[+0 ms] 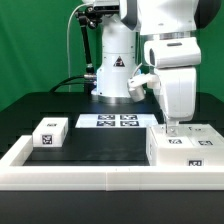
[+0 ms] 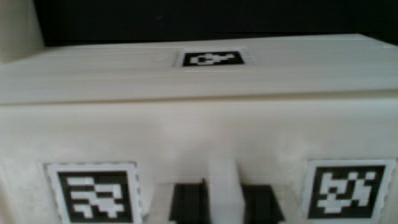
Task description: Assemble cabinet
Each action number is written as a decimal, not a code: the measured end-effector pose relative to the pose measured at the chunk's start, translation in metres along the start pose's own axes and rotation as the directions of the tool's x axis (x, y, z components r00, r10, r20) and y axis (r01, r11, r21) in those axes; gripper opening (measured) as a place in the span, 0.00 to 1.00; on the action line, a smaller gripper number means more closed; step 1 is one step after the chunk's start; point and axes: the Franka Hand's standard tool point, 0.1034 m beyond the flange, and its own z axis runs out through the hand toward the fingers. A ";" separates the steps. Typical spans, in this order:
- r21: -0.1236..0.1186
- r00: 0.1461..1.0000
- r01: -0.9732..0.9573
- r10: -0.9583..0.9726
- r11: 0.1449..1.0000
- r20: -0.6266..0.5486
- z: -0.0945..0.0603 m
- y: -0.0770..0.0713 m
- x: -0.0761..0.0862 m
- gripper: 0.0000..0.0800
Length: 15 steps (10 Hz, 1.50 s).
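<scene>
The cabinet [image 1: 178, 146] is a white box with black-and-white tags and stands at the exterior view's right, against the white rail. My gripper [image 1: 172, 124] comes straight down onto its top. In the wrist view the cabinet [image 2: 196, 100] fills the picture, with one tag on the far face and two tags on the near face. My gripper [image 2: 217, 200] has its two dark fingers [image 2: 187, 203] close together, with a narrow white upright strip of the cabinet between them. It looks shut on that strip.
A small white tagged block [image 1: 50, 133] lies at the exterior view's left. The marker board [image 1: 114, 121] lies flat in front of the robot's base. A long white rail [image 1: 95, 176] edges the table's front and left side.
</scene>
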 end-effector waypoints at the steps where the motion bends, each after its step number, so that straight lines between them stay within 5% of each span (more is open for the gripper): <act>1: 0.001 1.000 0.000 0.000 1.000 0.000 0.001 0.000 0.000 0.09; 3: 0.002 1.000 0.000 0.000 1.000 0.000 0.001 -0.001 0.000 0.49; 4: 0.002 1.000 -0.001 0.001 1.000 0.000 0.001 -0.001 0.000 0.49; 6: 0.002 1.000 -0.001 0.001 1.000 0.000 0.001 -0.001 0.000 0.90; 11: 0.003 1.000 -0.005 0.005 1.000 0.001 0.001 -0.002 0.000 1.00; 15: -0.010 0.995 -0.095 0.095 0.995 0.022 -0.026 -0.022 0.005 1.00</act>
